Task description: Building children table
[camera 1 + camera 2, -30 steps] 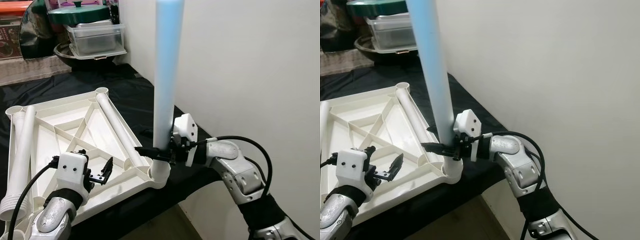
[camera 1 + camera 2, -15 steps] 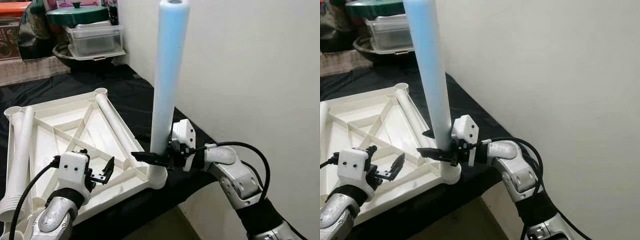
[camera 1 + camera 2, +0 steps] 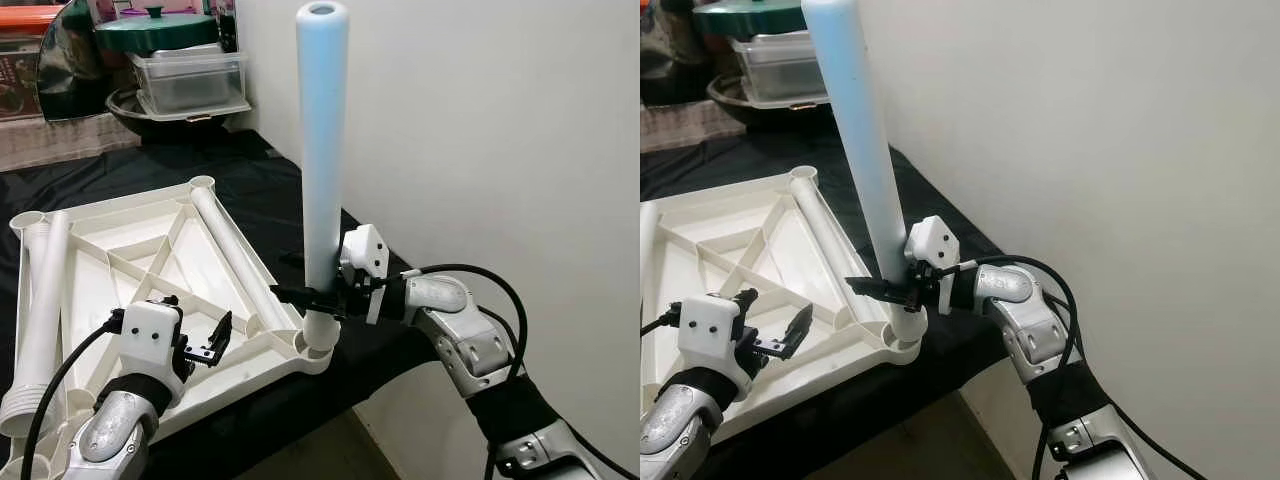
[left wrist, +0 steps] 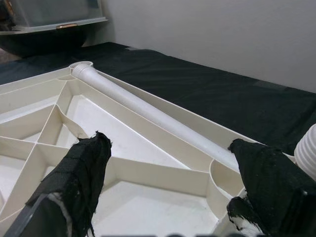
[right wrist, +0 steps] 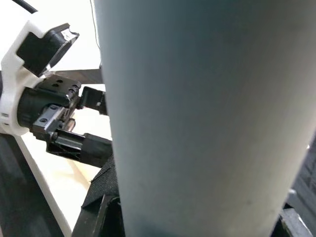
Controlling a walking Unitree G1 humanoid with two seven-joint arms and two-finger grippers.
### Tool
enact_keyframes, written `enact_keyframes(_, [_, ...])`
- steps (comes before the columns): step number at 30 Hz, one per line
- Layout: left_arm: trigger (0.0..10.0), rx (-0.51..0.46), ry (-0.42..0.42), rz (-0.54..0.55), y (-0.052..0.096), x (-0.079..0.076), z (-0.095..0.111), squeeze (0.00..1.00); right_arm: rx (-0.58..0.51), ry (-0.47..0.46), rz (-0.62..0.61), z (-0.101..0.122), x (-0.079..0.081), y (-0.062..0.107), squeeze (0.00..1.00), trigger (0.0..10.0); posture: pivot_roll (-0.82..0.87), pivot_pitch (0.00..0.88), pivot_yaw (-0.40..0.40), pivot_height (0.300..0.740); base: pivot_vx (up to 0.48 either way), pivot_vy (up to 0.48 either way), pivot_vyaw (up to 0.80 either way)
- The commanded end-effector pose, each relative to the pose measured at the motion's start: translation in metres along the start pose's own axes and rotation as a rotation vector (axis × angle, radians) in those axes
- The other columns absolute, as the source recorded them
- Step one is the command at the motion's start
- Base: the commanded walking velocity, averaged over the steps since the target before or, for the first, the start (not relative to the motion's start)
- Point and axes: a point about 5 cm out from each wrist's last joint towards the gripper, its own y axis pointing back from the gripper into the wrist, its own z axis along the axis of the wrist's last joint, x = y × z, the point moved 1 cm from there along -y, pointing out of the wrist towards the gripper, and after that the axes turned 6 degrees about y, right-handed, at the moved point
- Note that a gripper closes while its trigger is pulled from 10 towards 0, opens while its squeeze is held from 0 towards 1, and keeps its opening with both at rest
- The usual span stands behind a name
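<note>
Two claws: right claw clamped around the upright leg; left claw open, empty.

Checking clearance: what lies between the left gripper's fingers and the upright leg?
In the left eye view, tabletop ribs and the lower end of a loose leg separate the left gripper from the upright leg.

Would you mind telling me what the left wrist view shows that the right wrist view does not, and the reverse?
Left wrist view alone: the open left end effector above the tabletop's ribbed underside, and a loose leg lying in it. Right wrist view alone: the upright leg close up, with the left end effector's housing beside it. Both share the white tabletop.
</note>
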Motion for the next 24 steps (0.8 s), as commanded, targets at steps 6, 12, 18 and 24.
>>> enact_keyframes(6, [10.0, -0.024, 0.009, -0.018, -0.003, -0.005, 0.004, 0.00, 0.021, -0.026, 0.028, -0.010, 0.010, -0.003, 0.00, 10.0, 0.06, 0.000, -0.070, 0.740, 0.000, 0.000, 0.00])
enact_keyframes(12, [10.0, -0.023, 0.009, -0.014, -0.002, -0.004, 0.004, 0.00, 0.029, -0.042, 0.057, -0.014, 0.017, -0.004, 0.00, 10.0, 0.06, 0.000, -0.070, 0.740, 0.000, 0.000, 0.00])
enact_keyframes(18, [10.0, -0.021, 0.010, -0.006, 0.000, -0.003, 0.004, 0.00, 0.047, -0.059, 0.071, -0.018, 0.018, 0.001, 0.00, 10.0, 0.06, 0.000, -0.080, 0.740, 0.000, 0.000, 0.00])
enact_keyframes(24, [10.0, -0.021, 0.016, 0.001, 0.000, -0.003, 0.003, 0.00, 0.049, -0.096, 0.092, -0.019, 0.026, 0.003, 0.00, 10.0, 0.06, 0.000, -0.082, 0.740, 0.000, 0.000, 0.00])
